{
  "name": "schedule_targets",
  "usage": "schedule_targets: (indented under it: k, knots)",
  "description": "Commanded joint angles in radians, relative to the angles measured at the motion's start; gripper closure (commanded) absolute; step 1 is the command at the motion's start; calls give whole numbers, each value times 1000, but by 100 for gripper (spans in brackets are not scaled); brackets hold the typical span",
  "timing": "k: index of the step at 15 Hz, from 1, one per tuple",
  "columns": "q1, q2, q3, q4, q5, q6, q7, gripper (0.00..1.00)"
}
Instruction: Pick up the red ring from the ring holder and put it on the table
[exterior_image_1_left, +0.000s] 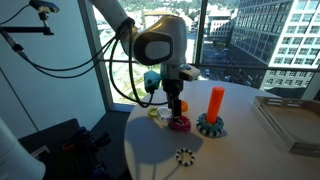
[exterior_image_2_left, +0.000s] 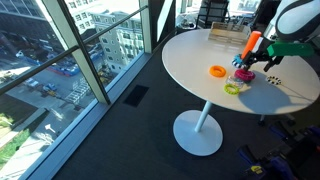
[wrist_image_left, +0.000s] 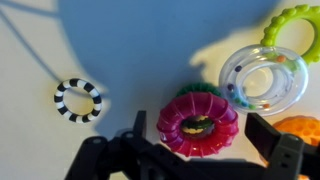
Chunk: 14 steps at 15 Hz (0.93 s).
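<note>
The red ring (wrist_image_left: 197, 125) lies flat on the white table (wrist_image_left: 150, 50), partly on top of a green ring (wrist_image_left: 200, 92). It also shows in both exterior views (exterior_image_1_left: 180, 123) (exterior_image_2_left: 243, 75). My gripper (wrist_image_left: 205, 138) is open, with one finger on each side of the red ring and not gripping it. It hangs just above the ring (exterior_image_1_left: 178, 108). The ring holder (exterior_image_1_left: 213, 112), an orange post on a teal base, stands bare next to the ring.
A clear ring with beads (wrist_image_left: 263, 80), a yellow-green ring (wrist_image_left: 295, 25) and an orange ring (wrist_image_left: 300, 128) lie close by. A small black-and-white striped ring (wrist_image_left: 78, 100) lies apart (exterior_image_1_left: 185, 156). A flat tray (exterior_image_1_left: 290, 120) sits at the table's far side.
</note>
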Motion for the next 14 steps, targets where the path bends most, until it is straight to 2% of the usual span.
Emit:
schedule_targets:
  k: [1,9,14]
  knots:
    - [3,-88,-4,-3,-43,-116,-35,0]
    - [-14,-232,16,-4,-80,-343,-120,0]
    - [-19,-315,24,-8,-75,-411,-152,0]
